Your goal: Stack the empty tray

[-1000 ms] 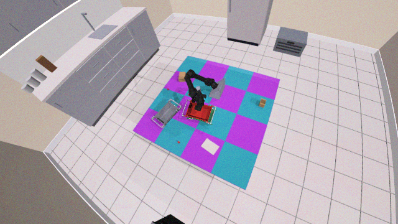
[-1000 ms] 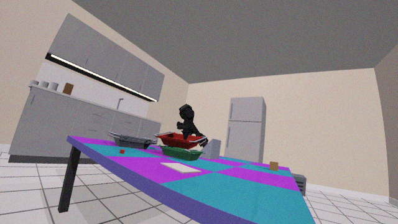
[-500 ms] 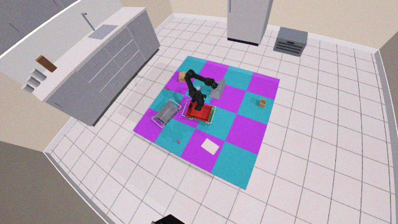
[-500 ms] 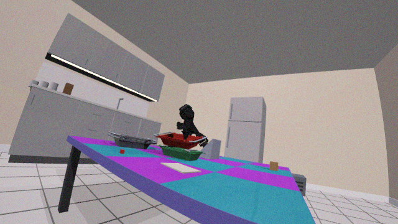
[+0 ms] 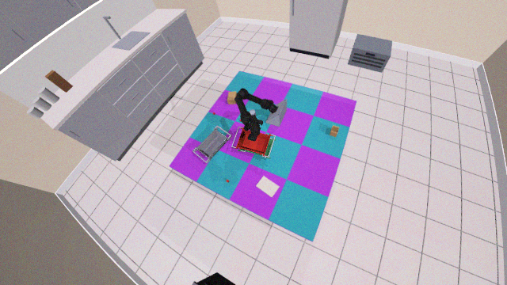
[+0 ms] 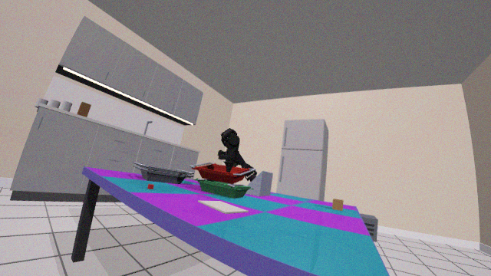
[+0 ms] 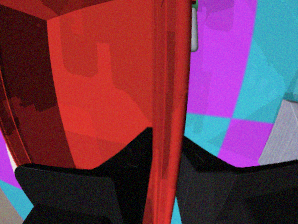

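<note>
My gripper [image 5: 252, 137] [image 6: 229, 169] [image 7: 159, 132] is shut on one long side wall of the red tray [image 5: 259, 144] [image 6: 219, 174] [image 7: 102, 100]. The red tray is empty, looks about level, and its wire bars stick out at its ends. It is over the green tray [image 5: 271, 149] [image 6: 224, 189], which stands on the table; the exterior view shows the red tray's underside close above the green rim, and contact cannot be told. The green tray's load is hidden under the red tray. A small piece of grey bar [image 7: 194, 35] shows beside the red wall; most of the green tray's bars are hidden.
A grey tray [image 5: 214, 144] [image 6: 163, 175] with bars out stands left of the green one. A grey wedge-shaped block [image 5: 280, 112] [image 6: 262, 184] is behind, near the arm. A white flat piece [image 5: 268, 186] [image 6: 223, 206], small red cubes and tan blocks lie elsewhere.
</note>
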Tool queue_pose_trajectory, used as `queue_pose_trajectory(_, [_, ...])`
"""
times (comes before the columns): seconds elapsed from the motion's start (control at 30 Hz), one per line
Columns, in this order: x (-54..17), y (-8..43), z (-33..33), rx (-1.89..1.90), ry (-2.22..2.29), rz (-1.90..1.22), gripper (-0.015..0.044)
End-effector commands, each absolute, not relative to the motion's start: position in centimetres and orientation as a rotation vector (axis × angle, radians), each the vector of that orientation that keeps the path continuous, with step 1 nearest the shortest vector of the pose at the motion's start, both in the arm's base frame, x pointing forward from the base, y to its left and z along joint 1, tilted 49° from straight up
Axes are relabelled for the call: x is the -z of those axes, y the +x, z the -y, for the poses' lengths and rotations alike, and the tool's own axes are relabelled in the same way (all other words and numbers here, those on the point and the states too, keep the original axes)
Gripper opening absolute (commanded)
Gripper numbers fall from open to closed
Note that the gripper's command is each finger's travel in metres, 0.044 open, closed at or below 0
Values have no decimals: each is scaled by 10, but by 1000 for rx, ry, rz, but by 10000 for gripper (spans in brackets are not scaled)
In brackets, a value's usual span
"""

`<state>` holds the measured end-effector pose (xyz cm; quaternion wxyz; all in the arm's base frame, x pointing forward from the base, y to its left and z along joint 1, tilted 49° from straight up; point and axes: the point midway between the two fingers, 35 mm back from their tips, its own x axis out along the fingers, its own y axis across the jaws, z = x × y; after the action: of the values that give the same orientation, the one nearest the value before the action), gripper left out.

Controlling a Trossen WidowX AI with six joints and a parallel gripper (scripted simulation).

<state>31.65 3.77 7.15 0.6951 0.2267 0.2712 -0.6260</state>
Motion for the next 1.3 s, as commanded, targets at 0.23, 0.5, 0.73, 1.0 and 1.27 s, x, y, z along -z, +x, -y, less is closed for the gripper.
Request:
queue_pose_trajectory(0.23, [-66,310,-34,1419,486,-636,0])
queue_pose_trajectory(0.5, [-70,315,-37,1401,503,-610,0])
queue_pose_trajectory(0.73, [-61,307,-31,1417,488,-634,0])
queue_pose_trajectory(1.0, [-60,307,-31,1419,486,-636,0])
queue_pose_trajectory(1.27, [-60,307,-31,1419,486,-636,0])
